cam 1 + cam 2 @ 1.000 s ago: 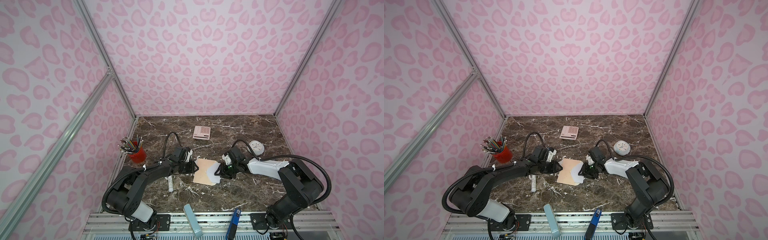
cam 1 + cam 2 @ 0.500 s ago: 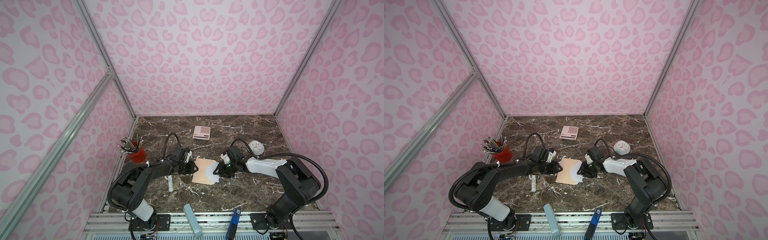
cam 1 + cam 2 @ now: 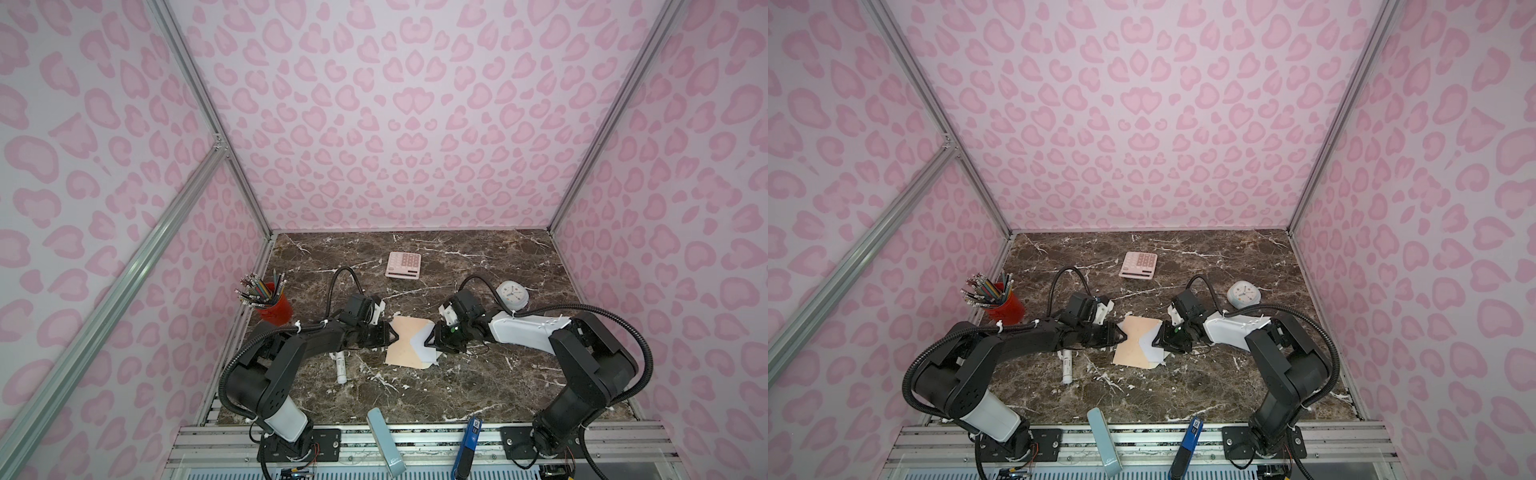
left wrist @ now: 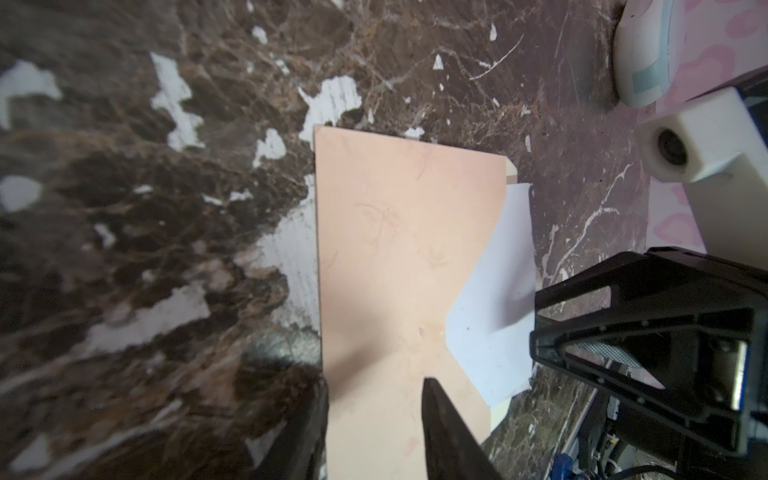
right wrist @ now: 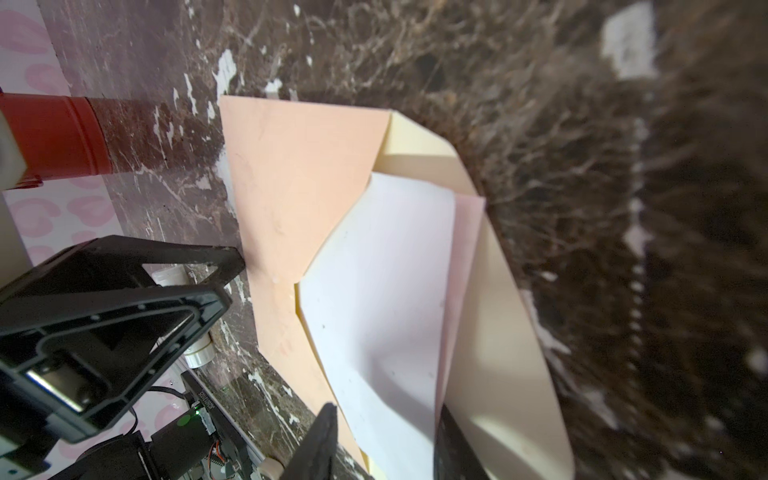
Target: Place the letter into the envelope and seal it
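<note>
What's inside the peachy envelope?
A white letter is tucked inside the envelope. One end pokes out of the open mouth; the rest is hidden under the envelope's front.

We get bright, even light in both top views, sharp throughout. In the wrist views a soft shadow crosses the envelope [image 4: 399, 270], and the marble table [image 5: 673, 249] smears out of focus.

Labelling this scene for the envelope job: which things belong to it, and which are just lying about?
Job: envelope, letter.
Lying about: pink calculator, red pencil cup, white clock, white tube.
</note>
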